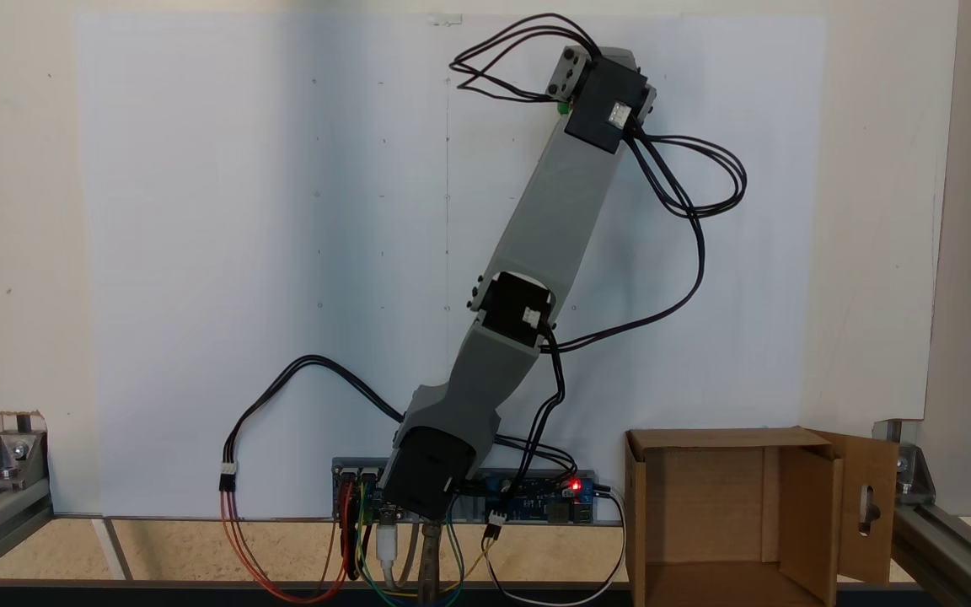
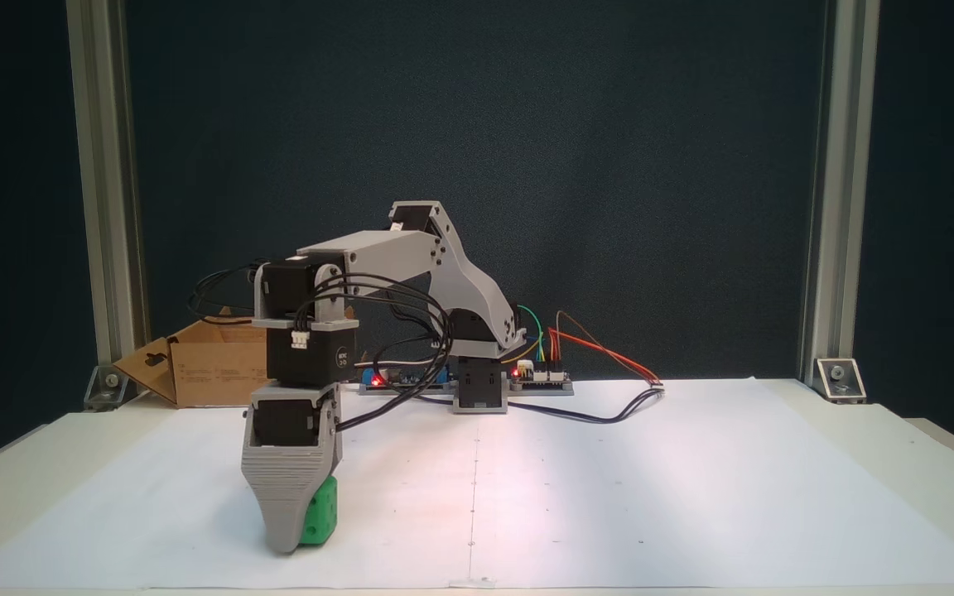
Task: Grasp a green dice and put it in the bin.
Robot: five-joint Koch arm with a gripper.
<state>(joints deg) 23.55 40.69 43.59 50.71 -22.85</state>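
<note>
Grasp step: the grey plastic pincer (image 2: 299, 538), down on the white worktop (image 2: 609, 497), hides its jaws, so I cannot tell whether it grips the small bright green plastic dice (image 2: 320, 511). Next, I judge: lift, then swing toward the brown cardboard bin (image 1: 705, 514) at 5 o'clock.

a lab bench: aluminium frame posts (image 2: 822, 190), bare circuit board (image 1: 549, 497), paper-covered table (image 2: 692, 497).

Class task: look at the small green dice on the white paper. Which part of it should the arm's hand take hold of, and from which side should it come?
Grip two opposite flat faces of the green dice, coming straight down from above. It is a cube sitting flat on the paper, so its side faces stand upright and parallel, though the rounded edges invite slipping if caught near a corner. The hand is already lowered to it, pointing down.
</note>
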